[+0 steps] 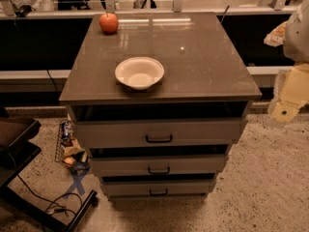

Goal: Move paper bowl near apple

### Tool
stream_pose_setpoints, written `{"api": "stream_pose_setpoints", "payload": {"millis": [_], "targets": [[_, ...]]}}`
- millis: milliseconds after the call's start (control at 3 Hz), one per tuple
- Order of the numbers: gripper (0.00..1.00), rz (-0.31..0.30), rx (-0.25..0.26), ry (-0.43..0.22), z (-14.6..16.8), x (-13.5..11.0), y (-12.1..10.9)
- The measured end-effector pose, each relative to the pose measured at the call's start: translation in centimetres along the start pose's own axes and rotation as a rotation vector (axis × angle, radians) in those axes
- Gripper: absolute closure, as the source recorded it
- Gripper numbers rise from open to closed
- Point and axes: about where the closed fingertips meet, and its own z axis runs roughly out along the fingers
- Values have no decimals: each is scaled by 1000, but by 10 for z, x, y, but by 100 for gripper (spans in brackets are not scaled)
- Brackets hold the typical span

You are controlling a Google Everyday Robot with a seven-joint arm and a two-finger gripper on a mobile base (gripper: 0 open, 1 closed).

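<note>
Floor (260, 187) nearest: pale, speckled. Black stand (19, 144) at lower left, partly out of frame. A dark cable (53, 204) loops on the floor by its foot.

Drawer cabinet (159, 129) centre frame, front facing the camera. Three drawers stacked: top drawer (203, 132), middle drawer (193, 166), bottom drawer (188, 188). Each has a dark handle at its middle and a dark gap above it. Small wire rack (65, 146) with packets low down, just beside the cabinet's left side.

Tabletop (212, 57) grey-brown and glossy, with light streaks reflecting near the far edge. One tiny pale speck (182, 48) right of centre.

Paper bowl (139, 73): off-white, shallow, with a flared rim. It sits upright and mouth up, near the front edge and a little left of centre. Nothing touches it.

Apple (108, 22): red-orange, stem up, at the far left corner of the tabletop. It lies behind the bowl and to its left, well apart from it, with bare tabletop between the two.

End effector (284, 108): pale yellow, at the right edge of frame. It hangs beyond the tabletop's right side, over the floor, well apart from both bowl and apple. The arm (297, 33) rises above it, cut by the frame. Open or closed: cannot tell.
</note>
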Motion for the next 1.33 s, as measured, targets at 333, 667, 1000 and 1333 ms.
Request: {"api": "stream_pose_setpoints", "payload": {"millis": [333,667,1000,1333], "targets": [[0,0,0,0,0,0,0],[0,-53,36,-34,5,-13,-13],[0,-146,67,-149,34,-35,-35],[0,-253,116,-347,71,-70,-54]]}}
